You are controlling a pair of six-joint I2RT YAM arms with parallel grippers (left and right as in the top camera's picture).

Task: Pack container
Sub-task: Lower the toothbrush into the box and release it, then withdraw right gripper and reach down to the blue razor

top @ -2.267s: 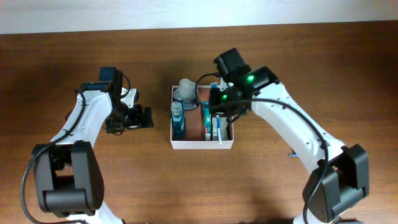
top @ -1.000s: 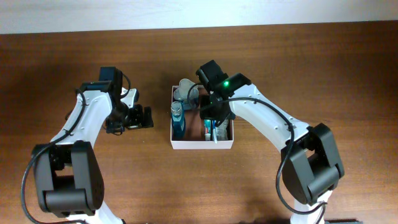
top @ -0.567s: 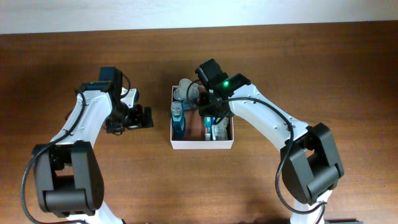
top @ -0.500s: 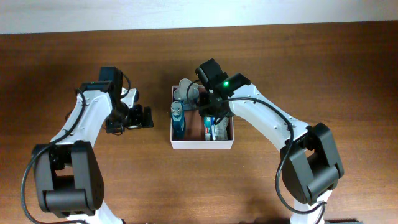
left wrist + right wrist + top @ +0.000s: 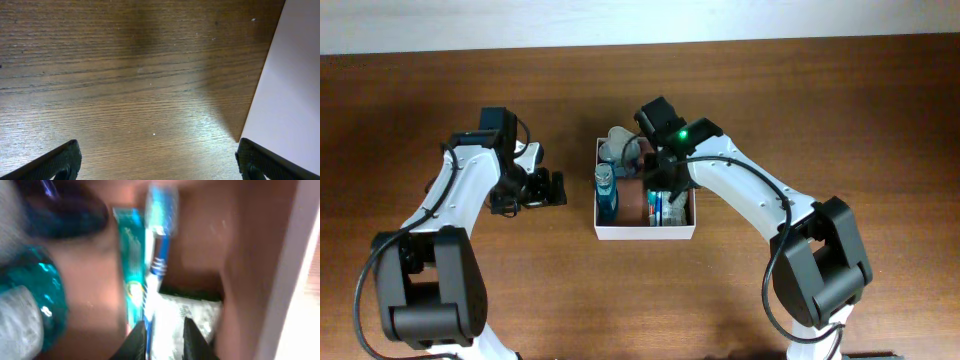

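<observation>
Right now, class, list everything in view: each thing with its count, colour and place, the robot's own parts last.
container: one, white walls, reddish-brown inside, mid-table.
bottle: one, blue, container's left side.
grey bundle: one, grey, container's far-left corner.
tube: one, teal, container's right half.
toothbrush: one, blue and white, alongside the tube.
packet: one, silvery white, by the container's right wall.
table: one, brown wood, under everything.
left gripper: one, black, open above bare table left of the container.
right gripper: one, black, down inside the container's right half; grip too blurred to judge.
</observation>
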